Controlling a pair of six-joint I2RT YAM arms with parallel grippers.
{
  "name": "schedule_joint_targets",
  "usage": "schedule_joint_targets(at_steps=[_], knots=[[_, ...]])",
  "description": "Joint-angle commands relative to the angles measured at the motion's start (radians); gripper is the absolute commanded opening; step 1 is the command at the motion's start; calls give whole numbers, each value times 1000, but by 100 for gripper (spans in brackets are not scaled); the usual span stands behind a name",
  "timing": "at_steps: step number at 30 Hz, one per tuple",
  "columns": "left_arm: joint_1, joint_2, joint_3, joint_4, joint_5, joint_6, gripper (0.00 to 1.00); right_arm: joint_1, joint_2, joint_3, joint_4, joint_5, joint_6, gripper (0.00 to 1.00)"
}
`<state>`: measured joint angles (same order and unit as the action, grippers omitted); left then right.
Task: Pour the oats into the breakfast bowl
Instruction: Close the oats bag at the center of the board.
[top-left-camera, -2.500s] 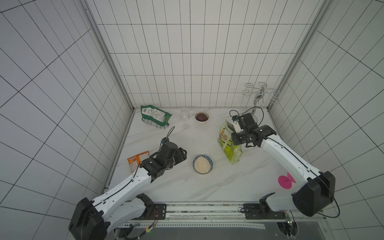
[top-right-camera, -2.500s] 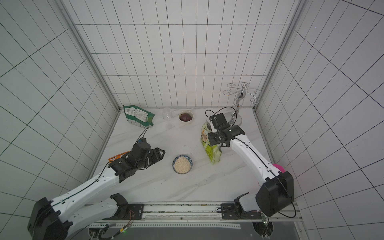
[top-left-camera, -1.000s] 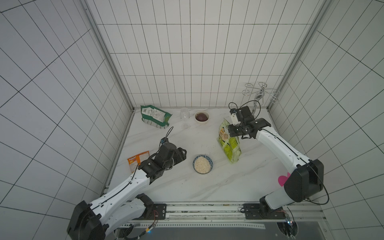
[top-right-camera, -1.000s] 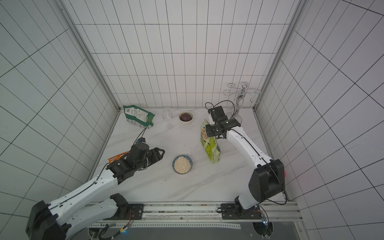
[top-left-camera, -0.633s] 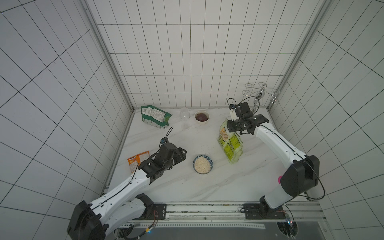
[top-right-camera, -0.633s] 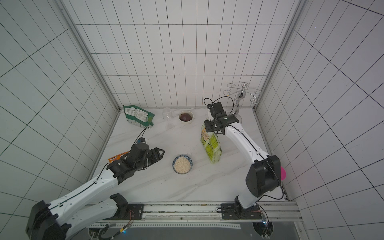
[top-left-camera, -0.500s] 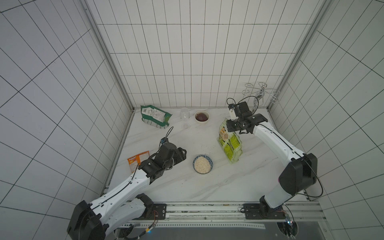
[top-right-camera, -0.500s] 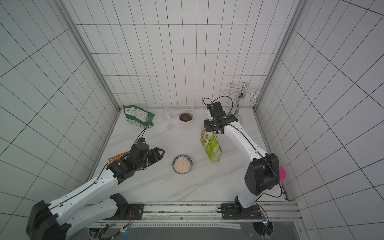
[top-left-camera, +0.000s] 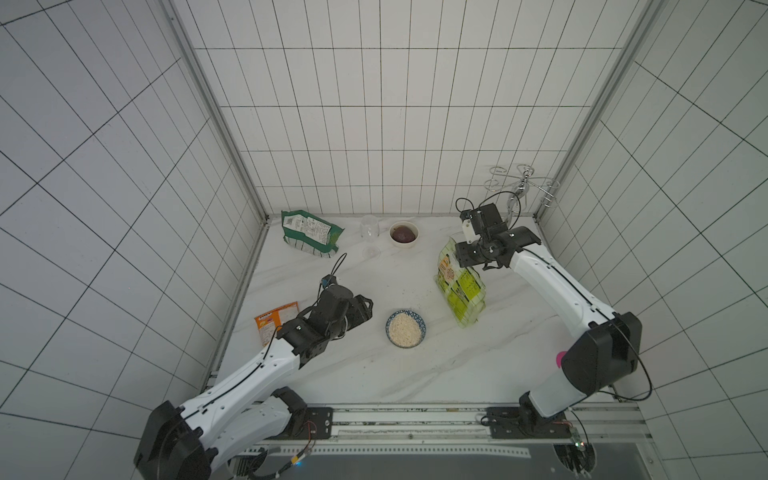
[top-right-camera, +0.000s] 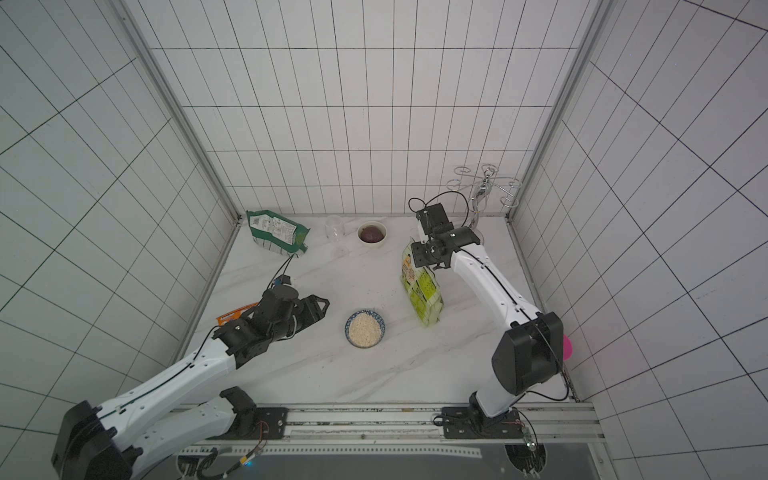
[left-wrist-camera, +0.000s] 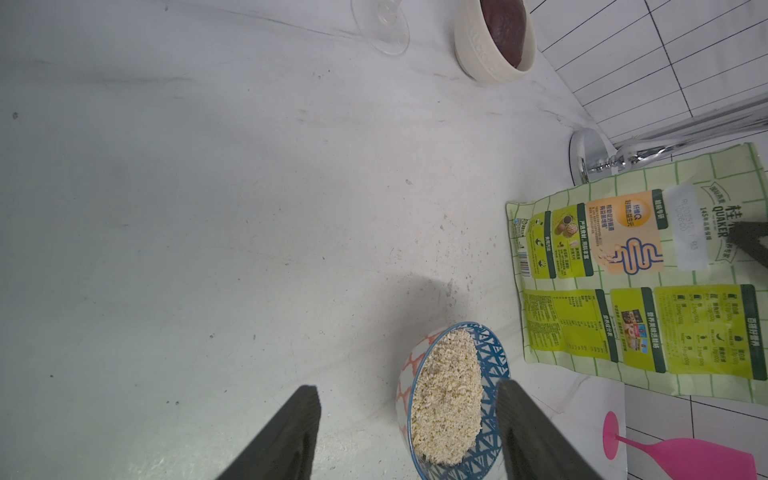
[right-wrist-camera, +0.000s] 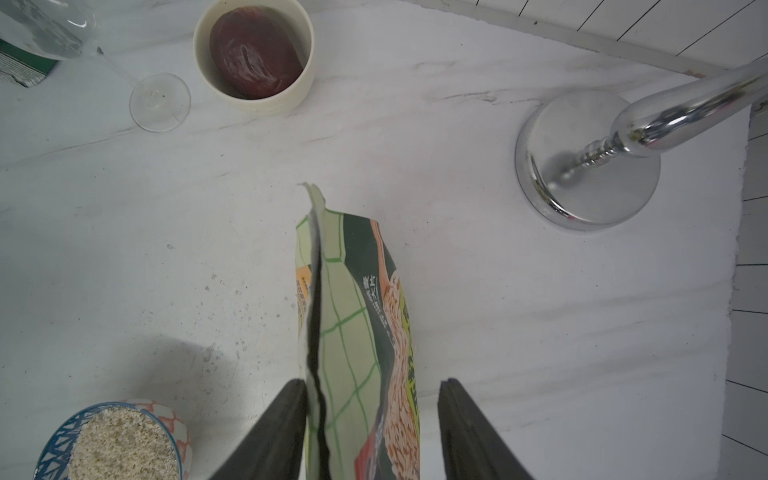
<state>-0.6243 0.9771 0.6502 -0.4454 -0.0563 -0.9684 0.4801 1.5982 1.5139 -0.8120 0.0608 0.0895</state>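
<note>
The oats (top-left-camera: 405, 329) lie heaped as pale flakes in the breakfast bowl (top-left-camera: 423, 328), blue with a white triangle mesh, near the table's middle. To its right the lime-green oat pouch (top-left-camera: 461, 286) stands on the table. My right gripper (right-wrist-camera: 372, 382) is open astride the pouch's (right-wrist-camera: 353, 311) top edge. One finger touches the pouch and the other stands clear of it. My left gripper (left-wrist-camera: 407, 386) is open and low, just left of the bowl (left-wrist-camera: 490, 361) and apart from it, with nothing held.
At the back stand a dark green bag (top-left-camera: 309, 235), a clear wine glass (top-left-camera: 370, 237) and a white bowl with a dark inside (top-left-camera: 404, 235). A chrome rack (top-left-camera: 521, 187) fills the back right corner. An orange packet (top-left-camera: 276, 322) lies by my left arm, and a pink glass (left-wrist-camera: 681, 453) lies at the right.
My right wrist has shifted a little toward the back wall over the pouch's top, and its jaws have parted. The pouch, bowl and left arm have not moved.
</note>
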Motion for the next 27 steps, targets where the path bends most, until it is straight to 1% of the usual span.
schedule_joint_targets(at_steps=[1,2,3,4,10,12,13,14,15,16,17,18,19,20,21,22,23,24,27], knots=[[5,-10,0,5,-14,5,69,11,-16,-20,-49,-6,0,44],[5,-8,2,5,-13,6,69,12,-14,-18,-53,-12,-1,32],[6,-8,2,4,-13,7,69,13,-14,-15,-55,-16,-3,8],[5,-8,3,5,-13,7,69,13,-15,-14,-57,-14,-4,0],[5,-9,7,7,-11,17,69,13,-54,-30,-44,-3,-6,0],[6,-8,6,7,-13,19,69,12,-58,-23,-60,-23,-2,0],[6,-7,7,7,-13,20,69,11,-58,-19,-74,-35,0,6],[6,-6,8,7,-12,21,69,14,-61,-20,-86,-40,0,23],[5,-5,10,6,-12,21,69,17,-67,-28,-91,-38,-2,33],[5,-3,11,6,-12,23,69,23,-75,-40,-96,-29,-3,40],[5,-2,10,6,-13,22,69,28,-85,-54,-96,-21,-5,43],[6,-2,11,7,-13,24,69,30,-94,-68,-95,-19,-7,43],[5,-3,12,7,-14,24,69,34,-99,-81,-95,-19,-7,42],[6,-2,12,7,-15,24,69,36,-103,-90,-95,-19,-8,39],[7,0,12,8,-16,24,69,36,-104,-98,-95,-17,-7,33],[8,0,13,9,-15,25,69,36,-106,-101,-95,-11,-7,24],[8,2,14,11,-13,25,69,35,-104,-103,-95,-5,-9,11],[6,5,14,11,-12,26,69,35,-101,-99,-97,-3,-11,0],[7,6,18,11,-10,34,69,36,-114,-101,-91,-10,-15,0]])
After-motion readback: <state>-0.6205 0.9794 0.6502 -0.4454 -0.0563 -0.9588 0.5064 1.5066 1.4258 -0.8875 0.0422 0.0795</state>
